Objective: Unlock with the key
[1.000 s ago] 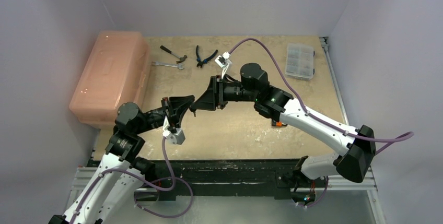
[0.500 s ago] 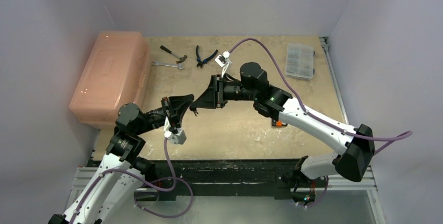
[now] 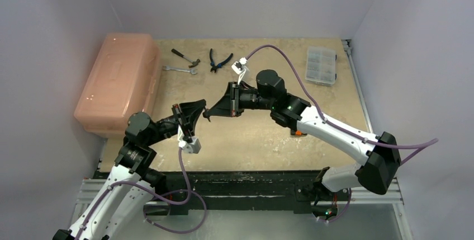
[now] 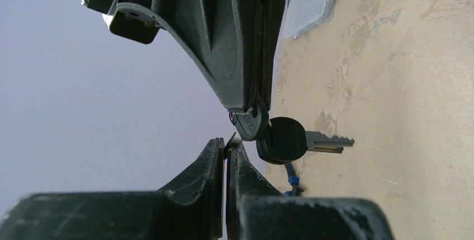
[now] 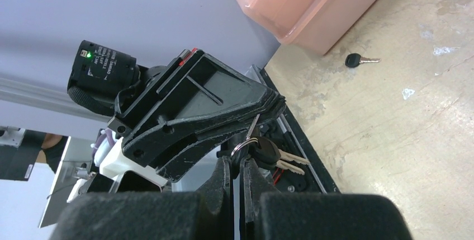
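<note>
A: So what is new in the last second?

B: The right gripper (image 5: pixel 239 161) has shut. A second ago its jaws stood apart around the bunch of keys (image 4: pixel 282 139). Now they are together, and the left wrist view shows them pinching the black head of one key, with a second key dangling just below.

A: And the left gripper (image 4: pixel 226 147)?

B: No change. Its jaws are pressed together as before. In the right wrist view a thin metal piece runs from its tips down to the ring, so it looks clamped on the same bunch.

A: So both have it?

B: Yes, tip to tip, in the air above the middle of the counter (image 3: pixel 262 139) and well apart from the pink toolbox (image 3: pixel 114 80). I read it as a handover in which the receiver has only just taken hold.

A: What does that mean for unlocking?

B: The key is at no lock yet, and I cannot make out a lock in these views. My guess is that the left must let go next so the right can carry the key off. Whether the clamped key's blade points outward, I cannot tell.

A: Anything else?

B: A loose key (image 5: pixel 353 60) lies on the counter near the toolbox, with neither gripper on it.
</note>
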Controlling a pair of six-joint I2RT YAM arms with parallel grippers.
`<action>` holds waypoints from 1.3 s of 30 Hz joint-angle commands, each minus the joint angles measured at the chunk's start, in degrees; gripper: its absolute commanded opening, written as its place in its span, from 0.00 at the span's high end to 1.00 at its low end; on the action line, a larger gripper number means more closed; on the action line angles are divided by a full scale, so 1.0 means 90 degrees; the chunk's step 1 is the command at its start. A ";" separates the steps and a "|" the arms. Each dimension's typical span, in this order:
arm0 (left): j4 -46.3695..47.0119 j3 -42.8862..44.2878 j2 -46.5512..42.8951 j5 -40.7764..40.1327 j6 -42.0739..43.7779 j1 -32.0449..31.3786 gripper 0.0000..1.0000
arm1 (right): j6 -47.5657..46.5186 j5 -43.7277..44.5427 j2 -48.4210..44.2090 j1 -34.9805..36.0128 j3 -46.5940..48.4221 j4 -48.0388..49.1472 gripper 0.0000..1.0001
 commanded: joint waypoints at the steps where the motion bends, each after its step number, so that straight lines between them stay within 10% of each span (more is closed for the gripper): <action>1: 0.0257 -0.0041 -0.0003 0.0216 -0.0095 -0.0083 1.00 | -0.0152 -0.0100 -0.0160 0.0131 -0.0202 0.0518 1.00; 4: 0.0221 -0.0037 -0.0022 0.0270 -0.0121 -0.0091 0.95 | -0.0171 -0.0031 -0.0220 0.0128 -0.0339 0.0602 1.00; 11: -0.0006 -0.0027 -0.0149 0.0175 -0.0395 -0.0093 0.50 | -0.0229 0.0301 -0.0555 0.0116 -0.0712 0.0611 1.00; 17: -0.0248 -0.0005 -0.0278 0.0074 -0.0621 -0.0093 0.39 | -0.0454 0.1057 -0.1068 0.0102 -0.1101 0.0454 1.00; 21: -0.0353 -0.0009 -0.0297 0.0121 -0.0968 -0.0093 0.03 | -0.0732 0.1929 -0.1532 0.0068 -0.1262 0.0195 1.00; 32: 0.0511 0.0327 0.0902 0.1380 -0.4351 -0.0093 0.01 | -0.1553 0.4829 -0.2786 0.0048 -0.0987 -0.1199 1.00; 36: 0.1322 0.0659 0.1802 0.0042 -0.7823 -0.0093 0.01 | -0.1636 0.5459 -0.3103 0.0044 -0.0985 -0.1504 1.00; 39: 0.0413 0.1312 0.2583 -0.0667 -0.8702 -0.0093 0.01 | -0.1620 0.5814 -0.3285 0.0038 -0.0999 -0.1676 1.00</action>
